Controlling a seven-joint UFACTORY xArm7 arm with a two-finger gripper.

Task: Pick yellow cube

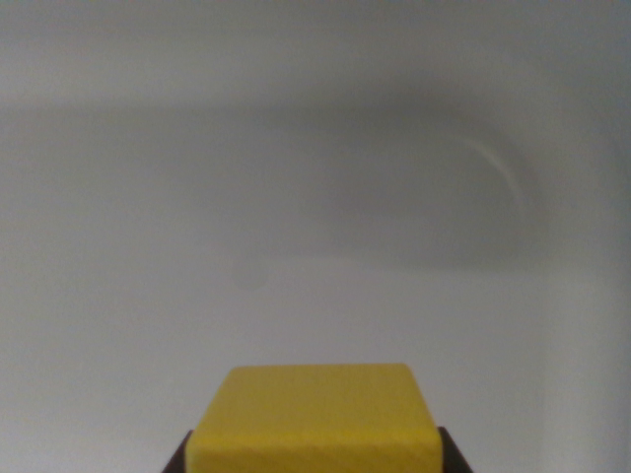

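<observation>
While the yellow cube (315, 419) sits at the bottom middle of my wrist view, its top face and front edge filling the space between two dark corners, I judge that I am past the grasp and carrying the block: those dark corners are my fingers (182, 455), one showing at the cube's lower left and the other at its lower right, each right up against a side of the block. Little of them shows, though the tight fit on both sides reads to me as clamped on it. The cube is already lifted clear of the counter; the pale grey surface beyond is blurred and featureless, with only a soft broad shadow across its upper half and a faint curved bright streak toward the wrist view's right. My next move calls for keeping the squeeze even so the block does not twist or slide out of the narrow contact at its sides. I can read no brand, label or writing anywhere; the cube's faces are plain yellow and the surface is bare of marks.
</observation>
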